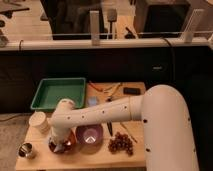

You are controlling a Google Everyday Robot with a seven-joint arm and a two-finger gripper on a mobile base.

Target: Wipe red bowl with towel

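Observation:
The red bowl (pixel 68 145) sits near the front left of the wooden table (pixel 100 159), mostly covered by my arm. My gripper (pixel 61 143) reaches down into the bowl from above. A pale, crumpled towel (pixel 64 146) shows inside the bowl right under the gripper. My white arm (pixel 105 114) stretches from the right across the table to the bowl.
A purple bowl (pixel 89 135) stands just right of the red bowl. A bunch of grapes (pixel 120 143) lies further right. A white cup (pixel 38 122) and a metal cup (pixel 26 150) stand at the left. A green tray (pixel 58 93) sits behind, with utensils (pixel 107 90) beside it.

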